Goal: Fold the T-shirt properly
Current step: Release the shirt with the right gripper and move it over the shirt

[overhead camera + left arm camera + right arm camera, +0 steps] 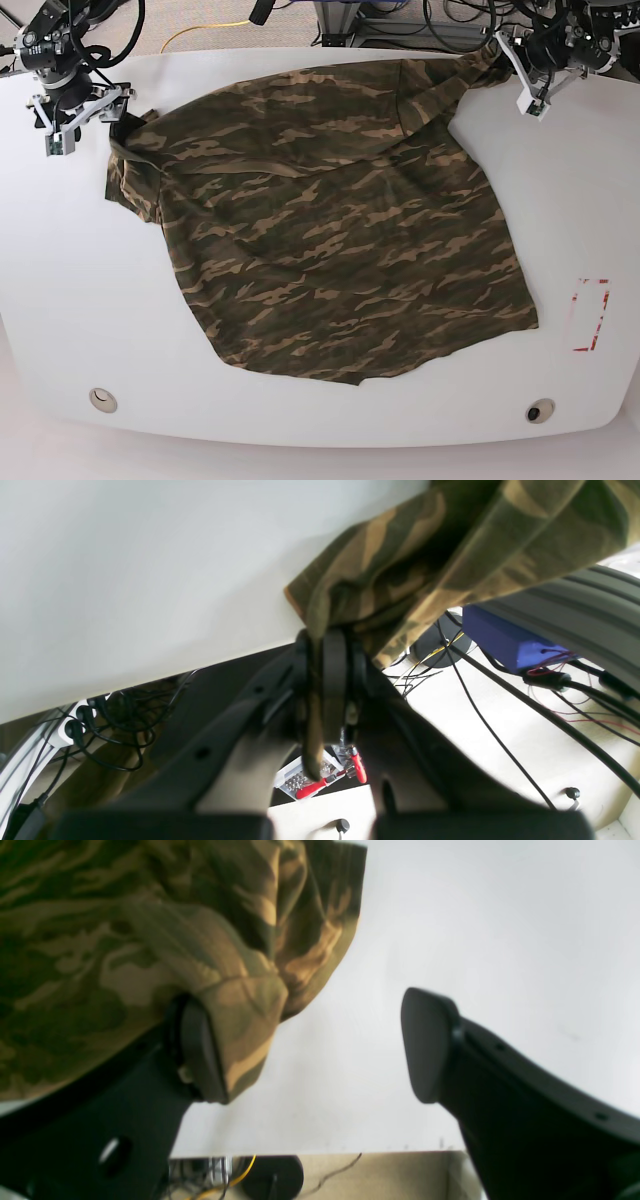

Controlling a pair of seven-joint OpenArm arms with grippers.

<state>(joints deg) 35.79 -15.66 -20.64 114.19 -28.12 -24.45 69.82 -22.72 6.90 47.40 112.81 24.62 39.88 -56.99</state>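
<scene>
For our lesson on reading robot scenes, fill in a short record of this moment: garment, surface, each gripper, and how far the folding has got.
garment: camouflage-print short-sleeved cloth T-shirt, spread mostly flat, no fold made yet
surface: white table
left gripper: shut on a bunched edge of the T-shirt at the table's far edge
right gripper: jaws apart, cloth draped over one finger, not clamped
other: red-outlined rectangle mark on the table, clear of the T-shirt

white table (pixel 560 180), camouflage T-shirt (pixel 330 240) spread on it
</scene>
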